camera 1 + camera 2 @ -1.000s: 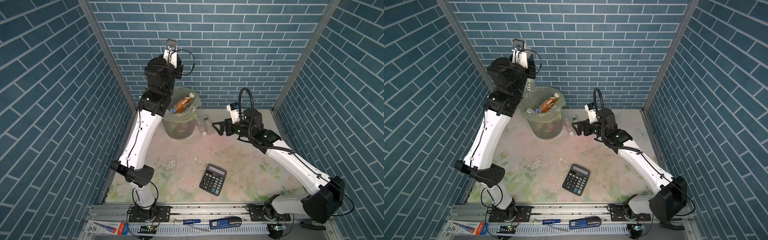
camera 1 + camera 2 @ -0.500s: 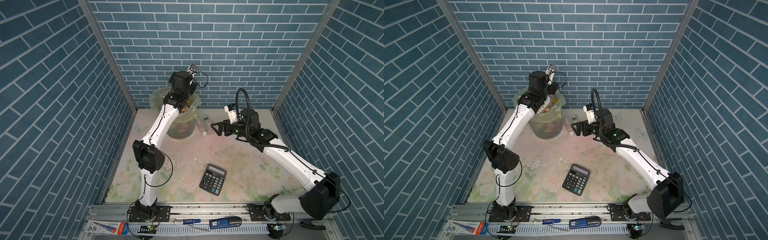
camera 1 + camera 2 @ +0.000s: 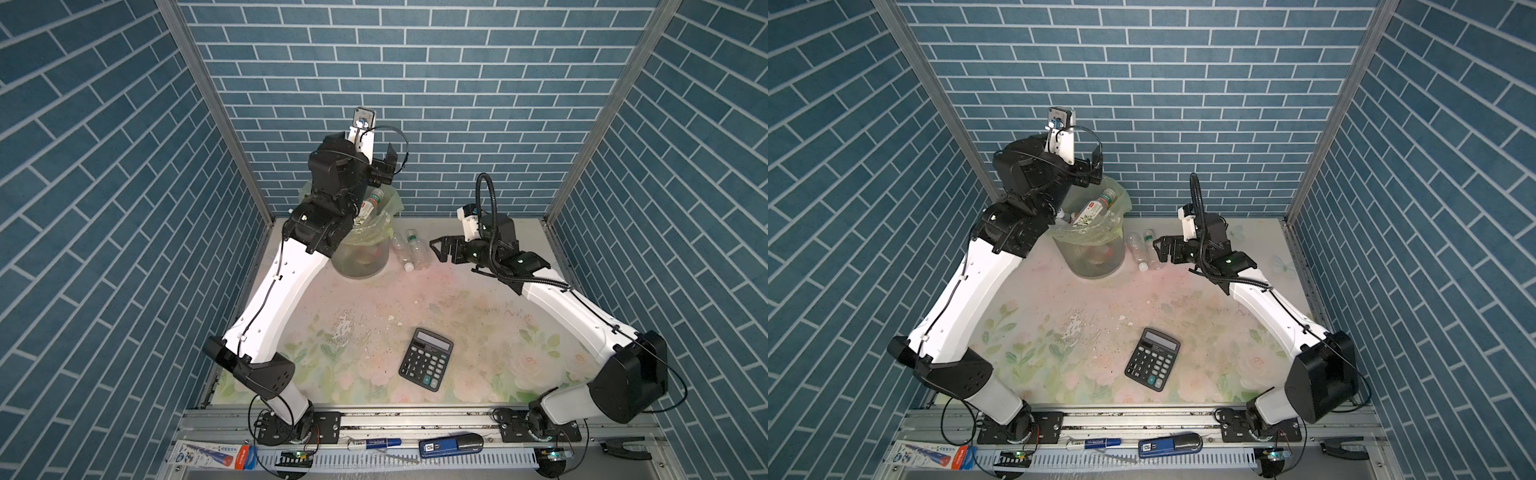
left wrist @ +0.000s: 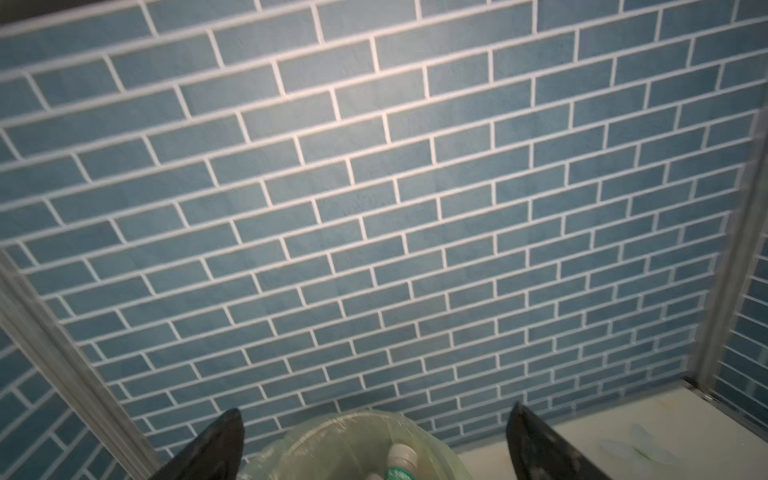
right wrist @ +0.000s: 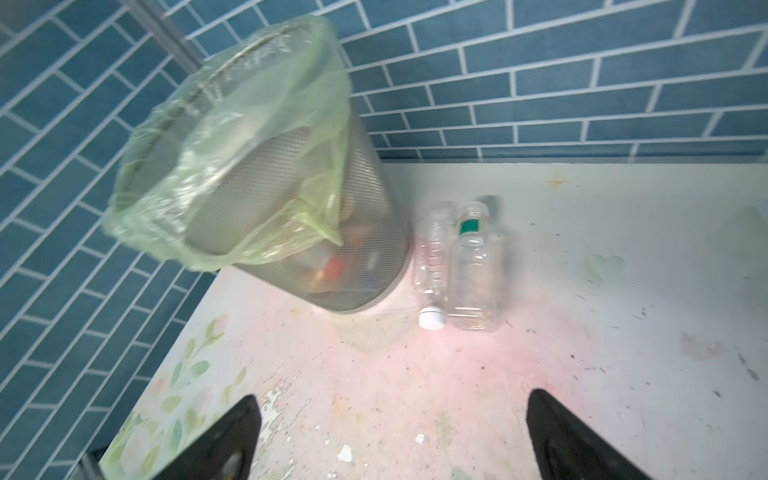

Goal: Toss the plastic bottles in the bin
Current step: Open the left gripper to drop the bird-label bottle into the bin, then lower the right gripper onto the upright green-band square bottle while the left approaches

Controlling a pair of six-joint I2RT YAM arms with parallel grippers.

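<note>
The bin point(image 3: 362, 254) point(image 3: 1096, 261), grey mesh with a yellow-green bag over its rim, stands at the back left with several plastic bottles inside. A white-labelled bottle point(image 3: 369, 206) point(image 3: 1093, 209) lies on top, its cap point(image 4: 401, 455) showing in the left wrist view. My left gripper point(image 3: 384, 168) point(image 3: 1094, 167) point(image 4: 376, 409) hangs open and empty above the bin's point(image 4: 353, 444) mouth. Two clear bottles point(image 3: 401, 246) point(image 3: 419, 250) point(image 3: 1137, 248) point(image 3: 1153, 250) lie side by side just right of the bin point(image 5: 257, 187). My right gripper point(image 3: 436, 249) point(image 3: 1159, 250) point(image 5: 392, 395) is open and empty, well above the table, a short way right of these bottles point(image 5: 432, 257) point(image 5: 471, 270).
A black calculator point(image 3: 426, 359) point(image 3: 1152, 359) lies on the floral table point(image 3: 478, 332) towards the front. Blue brick walls close in the back and both sides, with the bin close to the back left corner.
The left arm dipped to the bin's mouth and has risen above it again, its gripper now open. A white-labelled bottle tops the bin where a brown one showed. The right gripper barely moved.
</note>
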